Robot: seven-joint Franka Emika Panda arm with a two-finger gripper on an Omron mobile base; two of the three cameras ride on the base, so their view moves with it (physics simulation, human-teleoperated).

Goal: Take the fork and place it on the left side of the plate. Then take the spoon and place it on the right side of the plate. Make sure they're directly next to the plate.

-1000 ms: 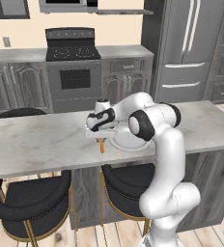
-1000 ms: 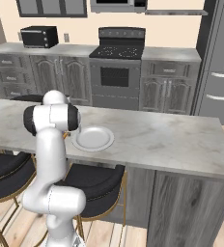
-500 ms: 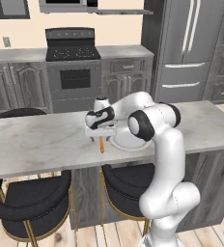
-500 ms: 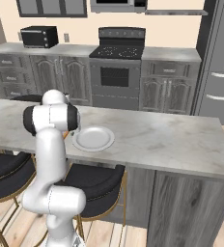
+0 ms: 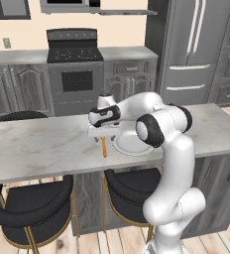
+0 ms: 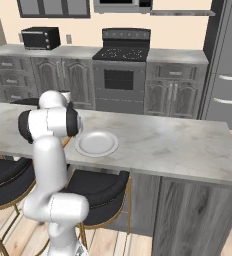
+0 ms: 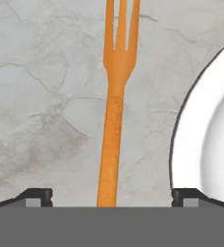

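Claw: we see the claw [image 7: 112, 198] with its jaws spread wide apart — one fingertip [image 7: 34, 197] on each side of the fork's handle, neither one touching it, nothing gripped.
Fork: the fork [image 7: 114, 103] lies flat on the counter [image 7: 41, 96], running straight out from between the jaws, tines at the far end from the claw. In the left base view we find the fork [image 5: 103, 147] just under the hand, its handle pointing toward the near edge of the counter [image 5: 42, 149].
Plate: the plate [image 7: 208, 135] sits beside the claw on the side of one fingertip, its rim close to the fork's handle but with a strip of bare marble between them. From the left base view the plate [image 5: 132, 144] lies just beside the hand, partly behind the arm's forearm; from the right base view we see the plate [image 6: 96, 143] whole, near the arm's elbow.
Counter: grey-veined marble — it lies directly below the claw.
Spoon: we cannot make it out.
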